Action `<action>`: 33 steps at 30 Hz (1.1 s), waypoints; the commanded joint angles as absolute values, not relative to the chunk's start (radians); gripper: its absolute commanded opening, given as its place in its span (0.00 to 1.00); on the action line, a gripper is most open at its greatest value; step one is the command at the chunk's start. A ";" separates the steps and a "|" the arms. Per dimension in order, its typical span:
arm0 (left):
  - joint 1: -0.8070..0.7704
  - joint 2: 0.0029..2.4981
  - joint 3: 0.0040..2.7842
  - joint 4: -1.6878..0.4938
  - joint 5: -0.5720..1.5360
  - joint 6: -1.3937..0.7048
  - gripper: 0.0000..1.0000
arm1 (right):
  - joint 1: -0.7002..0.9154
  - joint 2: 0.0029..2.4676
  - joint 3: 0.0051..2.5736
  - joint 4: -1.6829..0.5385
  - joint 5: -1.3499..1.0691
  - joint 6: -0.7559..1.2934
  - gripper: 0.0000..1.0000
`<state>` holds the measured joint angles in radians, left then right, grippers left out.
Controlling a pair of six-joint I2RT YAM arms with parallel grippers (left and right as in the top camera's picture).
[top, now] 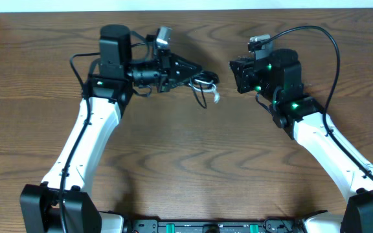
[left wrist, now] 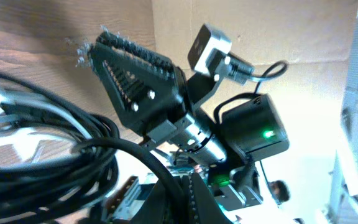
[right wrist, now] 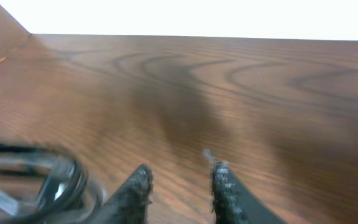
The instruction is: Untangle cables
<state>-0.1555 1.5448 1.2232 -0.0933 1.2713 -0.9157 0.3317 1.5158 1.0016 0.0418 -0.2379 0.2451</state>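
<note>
The cables (top: 204,83) are a small tangle of black cords with a short white one (top: 215,97), hanging at my left gripper's tip near the table's far middle. My left gripper (top: 198,72) is shut on a black cable (left wrist: 166,168) that runs up between its fingers (left wrist: 188,199). In the left wrist view the looped black bundle (left wrist: 42,168) fills the lower left. My right gripper (top: 234,72) is just right of the tangle, its fingers apart with nothing between them (right wrist: 180,183). The blurred bundle (right wrist: 42,183) lies to their left, and the right gripper's toothed fingers (left wrist: 129,74) show side-on.
The brown wood table (top: 186,162) stretches toward the front. Thick black arm cords (top: 76,65) loop over the right arm (top: 332,58) and beside the left arm. A cardboard wall (left wrist: 253,31) stands beside the table.
</note>
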 commanded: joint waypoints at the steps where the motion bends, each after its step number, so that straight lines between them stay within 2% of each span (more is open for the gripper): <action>1: -0.139 1.543 1.237 -0.072 1.330 -1.004 0.07 | 0.331 1.519 1.019 0.036 -0.409 0.194 0.41; 5: -0.139 1.543 1.237 -0.073 1.312 -1.200 0.07 | 0.331 1.518 1.019 0.002 -0.519 0.133 0.64; 11: -0.140 1.543 1.237 -0.072 1.167 -1.445 0.07 | 0.331 1.518 1.019 -0.011 -0.606 0.114 0.74; 16: -0.139 1.543 1.237 -0.052 1.159 -1.551 0.07 | 0.333 1.518 1.019 -0.015 -0.615 0.074 0.82; 21: -0.140 1.543 1.237 -0.047 1.159 -1.552 0.07 | 0.336 1.518 1.019 -0.016 -0.674 0.015 0.88; 28: -0.141 1.543 1.237 -0.046 1.163 -1.594 0.07 | 0.364 1.521 1.019 -0.064 -0.683 -0.076 0.90; 33: -0.147 1.542 1.237 -0.041 1.197 -1.653 0.07 | 0.390 1.540 1.019 -0.029 -0.636 -0.085 0.85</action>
<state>-0.1406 1.5448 1.2232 -0.0540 1.1549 -1.6035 0.3706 1.5188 1.0016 -0.0471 -0.6571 -0.0467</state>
